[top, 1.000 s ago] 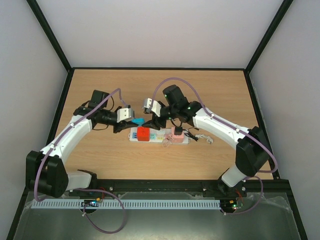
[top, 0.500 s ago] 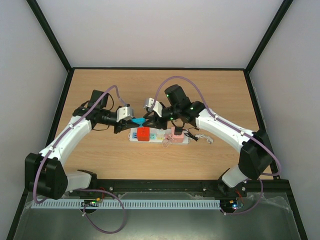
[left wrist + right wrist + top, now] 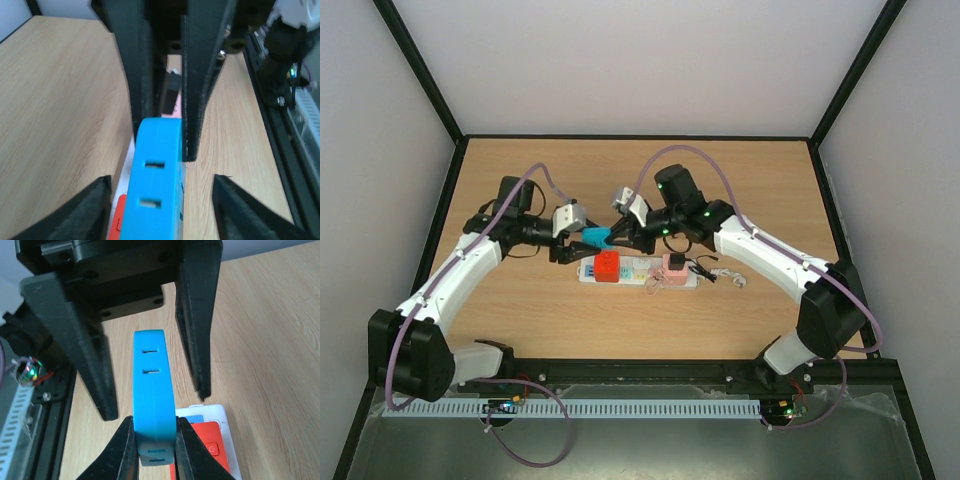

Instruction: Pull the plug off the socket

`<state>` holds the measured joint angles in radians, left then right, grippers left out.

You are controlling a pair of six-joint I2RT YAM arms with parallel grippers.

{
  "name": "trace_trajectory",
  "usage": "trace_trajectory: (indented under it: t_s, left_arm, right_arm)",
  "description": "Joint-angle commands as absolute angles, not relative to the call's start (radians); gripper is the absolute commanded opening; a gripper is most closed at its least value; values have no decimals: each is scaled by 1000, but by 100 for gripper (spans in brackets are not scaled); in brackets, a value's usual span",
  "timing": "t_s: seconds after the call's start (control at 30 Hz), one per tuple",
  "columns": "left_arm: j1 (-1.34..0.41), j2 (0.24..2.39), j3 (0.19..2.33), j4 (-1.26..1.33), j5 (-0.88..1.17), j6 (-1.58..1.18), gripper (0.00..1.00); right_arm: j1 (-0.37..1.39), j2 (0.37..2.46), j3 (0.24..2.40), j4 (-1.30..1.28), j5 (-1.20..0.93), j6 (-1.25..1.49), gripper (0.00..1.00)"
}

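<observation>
From above, the socket (image 3: 642, 271), a long flat white power strip, lay across the middle of the wooden table (image 3: 740, 180). A red block (image 3: 608, 266) sat near its left end, small blue and yellowish outlet faces lined its middle, and a pink plug (image 3: 673, 267) sat toward its right end. A short white cord (image 3: 725, 273) trailed off to the right. The blue plug (image 3: 593, 237) hung just above the strip's left end, apart from it. It sat between the left gripper (image 3: 582, 241) and the right gripper (image 3: 608, 238), which met nose to nose.

In the left wrist view, the left gripper's own fingers (image 3: 90, 210) stood spread wide, neither touching the plug. The plug's blue face showed two small rectangular slots. The right gripper's long black fingers flanked its far end.

In the right wrist view, the right gripper's fingers (image 3: 125, 450) pressed on both sides of the plug, pinching it. Below lay the strip's white end and the red block, which bore a small pale mark.
</observation>
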<state>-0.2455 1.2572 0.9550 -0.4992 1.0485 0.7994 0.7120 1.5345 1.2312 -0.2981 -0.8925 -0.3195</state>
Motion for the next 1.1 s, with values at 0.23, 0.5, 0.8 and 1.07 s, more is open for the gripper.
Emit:
trace_trajectory:
  t_s: [0.23,0.5,0.8,1.07]
  left_arm:
    - [-127,1197,973,-221,1176,496,79]
    - [-110,1201,933,59,1167,208,87]
    - [-116,1208,882,285,1172,-9,88]
    - [-152,1216,885,369,1183,-100,87]
  right_arm:
    - [560,1469,1216,-26,-1106,86,2]
    - [540,1460,1147,423,-1246,574,2]
    - [541,1477,1087,767,-1246,906,2]
    - [548,1487,1080,727,-1228,865,2]
